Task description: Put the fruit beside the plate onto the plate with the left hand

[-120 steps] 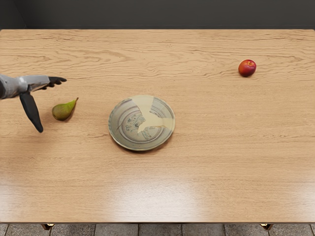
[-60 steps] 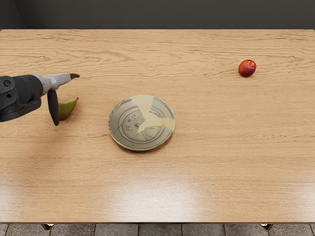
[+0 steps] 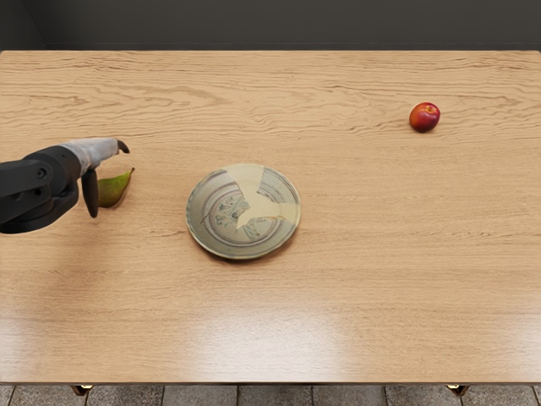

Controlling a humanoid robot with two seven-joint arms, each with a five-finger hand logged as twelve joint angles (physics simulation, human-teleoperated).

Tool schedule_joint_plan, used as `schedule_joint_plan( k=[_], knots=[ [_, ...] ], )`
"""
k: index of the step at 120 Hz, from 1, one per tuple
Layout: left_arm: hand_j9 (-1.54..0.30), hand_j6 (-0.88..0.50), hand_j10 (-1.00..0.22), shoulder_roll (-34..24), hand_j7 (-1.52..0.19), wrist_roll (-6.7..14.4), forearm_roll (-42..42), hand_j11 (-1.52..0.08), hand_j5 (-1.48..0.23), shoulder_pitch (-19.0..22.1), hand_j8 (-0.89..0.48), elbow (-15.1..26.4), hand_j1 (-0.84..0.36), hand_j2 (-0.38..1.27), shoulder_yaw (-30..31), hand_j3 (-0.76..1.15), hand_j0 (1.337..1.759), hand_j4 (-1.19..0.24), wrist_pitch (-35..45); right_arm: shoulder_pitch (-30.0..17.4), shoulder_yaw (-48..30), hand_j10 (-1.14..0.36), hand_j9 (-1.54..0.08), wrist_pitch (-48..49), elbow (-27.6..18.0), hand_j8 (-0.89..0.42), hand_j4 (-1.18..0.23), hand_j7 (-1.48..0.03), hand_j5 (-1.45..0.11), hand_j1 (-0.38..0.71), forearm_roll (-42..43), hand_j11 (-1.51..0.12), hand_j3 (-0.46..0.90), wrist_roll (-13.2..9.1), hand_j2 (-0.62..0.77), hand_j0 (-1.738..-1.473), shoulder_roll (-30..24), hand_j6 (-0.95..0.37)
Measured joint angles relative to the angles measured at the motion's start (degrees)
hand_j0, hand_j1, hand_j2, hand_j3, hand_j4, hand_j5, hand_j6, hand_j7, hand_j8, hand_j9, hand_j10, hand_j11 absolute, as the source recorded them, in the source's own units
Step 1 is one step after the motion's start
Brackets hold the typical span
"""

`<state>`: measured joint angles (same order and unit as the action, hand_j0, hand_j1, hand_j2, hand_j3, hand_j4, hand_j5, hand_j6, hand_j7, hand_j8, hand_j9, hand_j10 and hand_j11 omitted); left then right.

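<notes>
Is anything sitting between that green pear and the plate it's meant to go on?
Nothing visible does. The pear lies left of the plate with only bare table between them. The left hand is at the pear, covering its left end. The red fruit sits far right.

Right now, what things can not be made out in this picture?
Head view only.
pear: wide end hidden behind the left hand; whether they touch is unclear.
left arm: cut off by the left edge.
right arm: out of view.
plate pattern: partly washed out by a bright reflection.
</notes>
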<state>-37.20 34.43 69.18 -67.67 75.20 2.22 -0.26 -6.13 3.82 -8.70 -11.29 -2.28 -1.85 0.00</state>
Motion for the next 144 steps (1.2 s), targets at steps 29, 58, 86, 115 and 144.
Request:
schedule_joint_plan(
  k=[29,58,86,115,144],
  knots=[
    [-0.29,-0.23,-0.23,2.3,-0.29,0.4,-0.1,-0.29,-0.29,-0.2,-0.23,-1.7,0.08,0.05,0.1,0.00,1.658,-0.23,-0.2,-0.1,0.0,-0.03,-0.04,0.0,0.0,-0.03,-0.03,-0.04,-0.04,-0.31,0.0,-0.04,0.00,0.0,-0.01,-1.658,0.0,-0.03],
    [-0.33,-0.26,-0.26,2.3,-0.33,0.5,0.0,-0.33,-0.33,0.5,-0.26,-2.5,0.05,0.05,0.2,0.00,1.658,-0.26,-0.2,-0.1,0.0,-0.03,-0.04,0.0,0.0,-0.03,-0.03,-0.04,-0.04,-0.31,0.0,-0.04,0.00,0.0,-0.01,-1.658,0.0,-0.03],
    [-0.38,-0.30,-0.29,2.7,-0.38,0.6,0.1,-0.38,-0.38,0.4,-0.30,-2.6,0.00,0.06,0.7,0.00,1.658,-0.29,0.0,-0.1,0.1,-0.03,-0.04,0.0,0.0,-0.03,-0.03,-0.04,-0.04,-0.31,0.0,-0.04,0.00,0.0,-0.01,-1.658,0.0,-0.03],
    [-0.42,-0.33,-0.33,2.7,-0.42,0.6,0.7,-0.42,-0.42,1.2,-0.33,-2.5,-0.04,0.07,1.0,0.00,1.658,-0.33,1.0,-0.2,0.1,-0.03,-0.04,0.0,0.0,-0.03,-0.03,-0.04,-0.04,-0.31,0.0,-0.04,0.00,0.0,-0.01,-1.658,0.0,-0.03],
    [-0.46,-0.36,-0.35,2.7,-0.46,0.6,2.0,-0.46,-0.46,1.7,-0.36,-2.1,-0.06,0.08,1.5,0.00,1.658,-0.36,3.6,-0.3,0.1,-0.03,-0.04,0.0,0.0,-0.03,-0.03,-0.04,-0.04,-0.31,0.0,-0.04,0.00,0.0,-0.01,-1.658,0.0,-0.03]
  ],
)
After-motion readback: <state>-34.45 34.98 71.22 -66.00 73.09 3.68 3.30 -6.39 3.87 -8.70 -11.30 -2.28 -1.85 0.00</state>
